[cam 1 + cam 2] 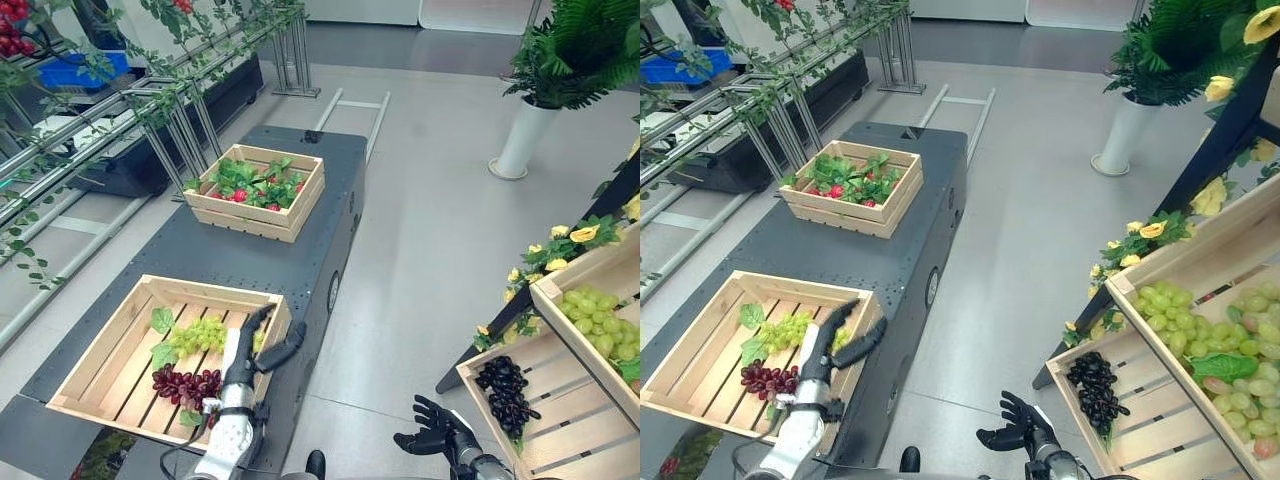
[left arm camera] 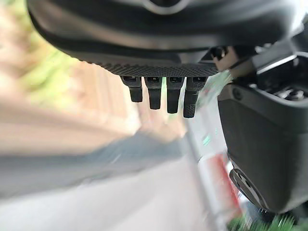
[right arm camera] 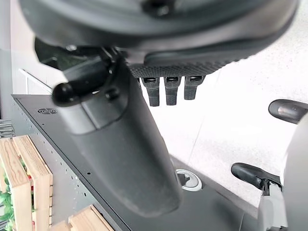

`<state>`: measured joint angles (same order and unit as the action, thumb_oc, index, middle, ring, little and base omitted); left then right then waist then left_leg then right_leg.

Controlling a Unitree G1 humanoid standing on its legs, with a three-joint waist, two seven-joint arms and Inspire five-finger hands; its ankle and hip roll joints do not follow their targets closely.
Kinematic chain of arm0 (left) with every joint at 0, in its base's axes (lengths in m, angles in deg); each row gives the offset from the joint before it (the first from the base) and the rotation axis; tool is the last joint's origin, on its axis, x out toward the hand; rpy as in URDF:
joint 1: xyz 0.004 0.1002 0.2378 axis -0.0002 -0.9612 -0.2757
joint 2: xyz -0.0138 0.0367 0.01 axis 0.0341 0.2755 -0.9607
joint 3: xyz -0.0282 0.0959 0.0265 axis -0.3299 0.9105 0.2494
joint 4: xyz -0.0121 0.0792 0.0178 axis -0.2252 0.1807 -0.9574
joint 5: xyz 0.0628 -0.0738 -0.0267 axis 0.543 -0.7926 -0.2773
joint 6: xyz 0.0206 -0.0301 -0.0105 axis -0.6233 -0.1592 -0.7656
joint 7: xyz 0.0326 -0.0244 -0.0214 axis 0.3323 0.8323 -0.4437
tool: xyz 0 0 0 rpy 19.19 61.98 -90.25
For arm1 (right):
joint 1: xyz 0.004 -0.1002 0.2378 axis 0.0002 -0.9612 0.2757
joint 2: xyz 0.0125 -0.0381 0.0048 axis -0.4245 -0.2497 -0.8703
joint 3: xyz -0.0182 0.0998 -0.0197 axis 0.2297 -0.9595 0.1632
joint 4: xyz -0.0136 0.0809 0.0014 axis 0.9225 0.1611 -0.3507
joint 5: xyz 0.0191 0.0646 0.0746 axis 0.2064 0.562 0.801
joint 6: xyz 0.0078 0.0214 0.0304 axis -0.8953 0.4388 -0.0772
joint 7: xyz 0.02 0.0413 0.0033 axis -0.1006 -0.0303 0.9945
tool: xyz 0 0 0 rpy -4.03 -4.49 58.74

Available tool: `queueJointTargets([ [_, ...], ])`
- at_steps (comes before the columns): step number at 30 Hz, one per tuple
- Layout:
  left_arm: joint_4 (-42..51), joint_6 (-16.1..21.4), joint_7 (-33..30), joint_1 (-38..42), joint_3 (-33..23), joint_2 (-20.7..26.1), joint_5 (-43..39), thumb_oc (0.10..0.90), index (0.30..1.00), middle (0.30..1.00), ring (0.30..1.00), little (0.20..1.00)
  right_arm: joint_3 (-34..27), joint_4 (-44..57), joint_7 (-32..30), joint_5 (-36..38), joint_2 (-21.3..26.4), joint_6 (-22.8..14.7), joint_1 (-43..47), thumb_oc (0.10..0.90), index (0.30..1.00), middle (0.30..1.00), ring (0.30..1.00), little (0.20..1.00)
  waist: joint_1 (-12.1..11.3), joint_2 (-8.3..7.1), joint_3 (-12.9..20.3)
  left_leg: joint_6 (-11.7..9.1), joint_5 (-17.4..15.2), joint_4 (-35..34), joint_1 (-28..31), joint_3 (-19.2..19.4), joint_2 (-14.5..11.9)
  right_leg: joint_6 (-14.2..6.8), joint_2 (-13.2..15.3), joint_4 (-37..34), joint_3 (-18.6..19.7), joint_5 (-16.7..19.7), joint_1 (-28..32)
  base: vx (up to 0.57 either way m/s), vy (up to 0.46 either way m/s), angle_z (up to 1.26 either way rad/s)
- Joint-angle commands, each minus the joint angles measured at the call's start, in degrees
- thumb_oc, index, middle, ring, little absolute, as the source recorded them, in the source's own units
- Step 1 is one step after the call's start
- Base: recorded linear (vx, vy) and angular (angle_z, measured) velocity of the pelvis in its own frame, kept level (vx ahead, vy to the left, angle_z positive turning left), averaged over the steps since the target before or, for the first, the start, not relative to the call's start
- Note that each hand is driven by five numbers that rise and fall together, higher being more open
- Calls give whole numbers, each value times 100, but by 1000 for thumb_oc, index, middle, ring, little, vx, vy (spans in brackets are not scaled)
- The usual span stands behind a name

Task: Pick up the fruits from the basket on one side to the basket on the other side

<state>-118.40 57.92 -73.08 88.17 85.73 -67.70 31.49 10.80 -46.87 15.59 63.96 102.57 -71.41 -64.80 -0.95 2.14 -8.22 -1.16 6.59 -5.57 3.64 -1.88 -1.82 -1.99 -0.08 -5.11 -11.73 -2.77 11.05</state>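
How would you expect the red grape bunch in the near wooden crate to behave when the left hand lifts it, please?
The red grape bunch is many small berries in a cluster, so it would probably sag and swing. The left hand, open beside it, might slip on the round skins. It lies flat, so rolling seems unlikely.

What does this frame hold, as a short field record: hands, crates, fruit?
left hand: open, fingers straight, above the near crate's right edge, holding nothing
right hand: open, empty, beside the black-grape crate
near crate: on the dark table; holds green grapes and red grapes
far crate: leaves and red fruit
right-side crates: black grapes in the lower, green grapes in the upper
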Motion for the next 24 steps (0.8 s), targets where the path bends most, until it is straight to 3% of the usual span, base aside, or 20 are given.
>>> queueJointTargets([
  [1,267,513,-834,785,-522,625,323,800,900,900,900,900,-270,302,243,232,157,-395,316,800,900,900,900,900,-126,-55,-30,356,-1020,57,408,151,628,28,71,31,168,26,-226,16,15,13],
  [4,146,342,-1135,885,-828,983,440,800,900,900,900,900,-282,340,225,239,148,-499,197,800,900,900,900,900,-107,-6,30,345,-1020,57,408,110,660,10,111,12,128,5,-200,36,27,17],
  [8,17,-164,-1681,951,-1305,1617,1057,800,900,900,900,900,-290,557,468,432,166,-558,16,800,900,900,900,900,-113,80,104,318,-1002,57,379,88,684,-22,169,11,94,-31,-211,34,19,4],
  [11,-177,-381,-1744,970,-1456,1975,1241,800,900,900,900,900,-288,651,569,440,206,-579,-51,800,900,900,900,900,-118,121,118,302,-987,57,364,98,684,-43,190,11,66,-27,-221,13,16,0],
  [13,-564,-594,-1786,1014,-1660,2496,1319,800,900,900,900,900,-275,707,604,499,290,-600,-92,800,900,900,900,900,-126,176,117,290,-969,57,343,83,691,-52,203,11,29,-39,-228,66,65,1],
  [16,-707,-885,-1653,998,-1701,2785,1768,800,900,900,900,900,-289,759,576,608,313,-567,-99,800,900,900,900,900,-150,194,87,301,-959,64,333,81,682,-46,214,128,2,-99,-280,71,55,2],
  [20,-799,-1101,-1702,926,-1604,2961,2093,800,900,900,900,900,-313,805,615,669,353,-567,-54,800,900,900,900,900,-187,186,-63,338,-1102,576,77,84,674,10,282,625,-60,-297,-518,25,85,12],
  [21,-740,-1149,-1796,859,-1603,2980,2119,800,900,900,900,900,-303,922,646,695,417,-542,-6,800,900,900,900,900,-217,154,-242,339,-1194,1035,-176,97,684,62,330,910,-115,-370,-687,-42,74,6],
  [24,-641,-1268,-2054,836,-1572,2995,2335,800,900,900,900,900,-240,1000,727,741,558,-591,182,800,900,900,900,900,-264,145,-604,344,-1248,1543,-607,116,674,163,379,1479,-165,-500,-1099,-181,136,21],
])
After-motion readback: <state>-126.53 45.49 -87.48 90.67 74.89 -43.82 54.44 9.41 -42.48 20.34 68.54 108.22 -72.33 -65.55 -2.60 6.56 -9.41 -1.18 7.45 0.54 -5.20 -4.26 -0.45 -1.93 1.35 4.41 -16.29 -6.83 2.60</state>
